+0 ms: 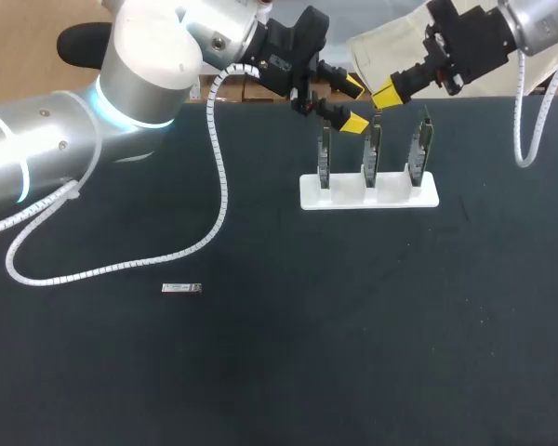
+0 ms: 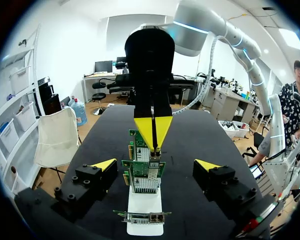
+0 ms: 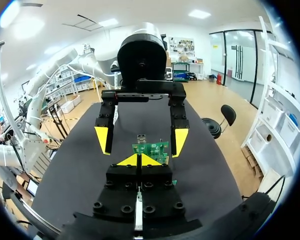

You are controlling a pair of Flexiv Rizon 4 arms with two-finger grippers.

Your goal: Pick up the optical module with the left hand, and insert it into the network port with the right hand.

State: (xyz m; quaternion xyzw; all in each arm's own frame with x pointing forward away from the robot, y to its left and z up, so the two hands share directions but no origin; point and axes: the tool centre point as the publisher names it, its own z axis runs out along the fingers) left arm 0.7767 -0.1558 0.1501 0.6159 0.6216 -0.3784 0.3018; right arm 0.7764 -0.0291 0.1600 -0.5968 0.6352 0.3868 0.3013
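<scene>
the optical module (image 1: 181, 288), a small silver bar, lies flat on the black table (image 1: 372, 353) in its near left part, alone and well apart from both grippers. well to the right and farther back, a white holder (image 1: 344, 198) carries three green network cards (image 1: 372, 150) standing upright in a row. the left gripper (image 1: 352, 104) hangs just above the left end of that row, its yellow-tipped fingers spread wide and holding nothing. in the left wrist view the cards line up ahead of it, between the two tips. the right gripper (image 1: 387, 95) comes in from the far right corner with its yellow tips pressed together into a single wedge. it sits at the top edge of the middle card, and whether it touches the card cannot be told. in the right wrist view a green card stands just ahead of the closed tips, with the left gripper's open fingers facing from beyond. a white spiral cable (image 1: 93, 272) from the left arm (image 1: 65, 139) trails in a loop over the table, left of the module.
</scene>
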